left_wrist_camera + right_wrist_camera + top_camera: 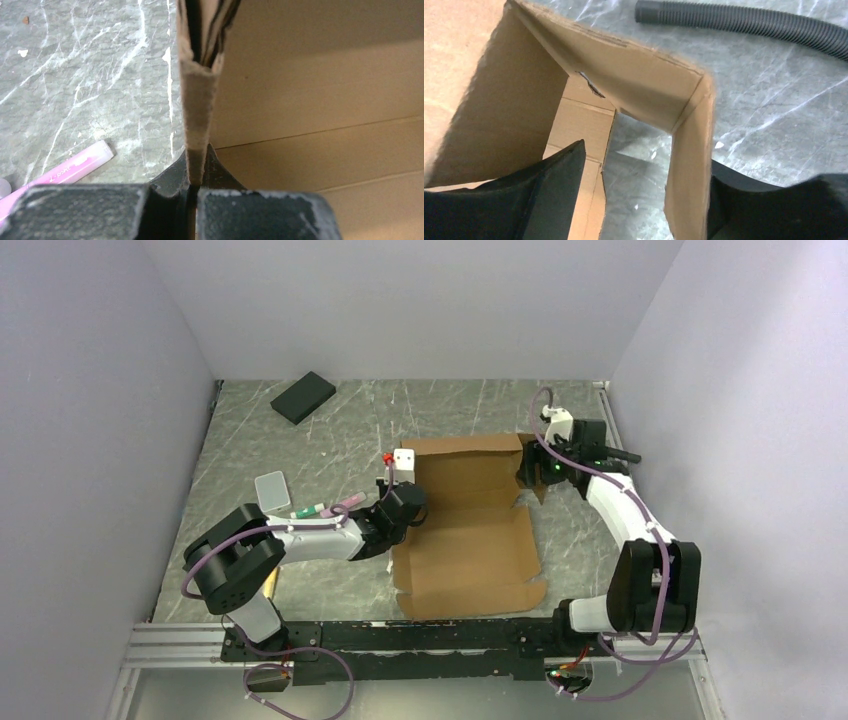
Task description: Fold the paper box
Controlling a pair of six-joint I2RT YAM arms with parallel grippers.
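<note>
The table (300, 455) is grey stone-patterned with pale streaks, closed in on three sides by plain pale walls (420, 300); a metal rail (180, 640) runs along its near edge under the arm bases; a black pad (303, 397) lies in the far left corner, and a clear plastic piece (272, 490), a green marker (308, 510) and a pink marker (345, 502) lie left of centre; the paper box (470, 540) sits in the middle of the table, its near panels flat and its far part raised; the left gripper (408, 502) is at the box's left edge and the right gripper (528, 468) at its far right corner. The overhead view does not show either grip; the left wrist view does: the left gripper (196, 172) is pinched tight on a doubled, upright cardboard edge of the box (320, 100), with the pink marker (75, 167) on the table just beside it; the right wrist view shows the right gripper (644, 200) spread wide, a bent flap of the box (499, 100) standing between its fingers (559, 185) close against the right one; this view also shows a ribbed grey hose (744, 22) lying on the table beyond the box.
</note>
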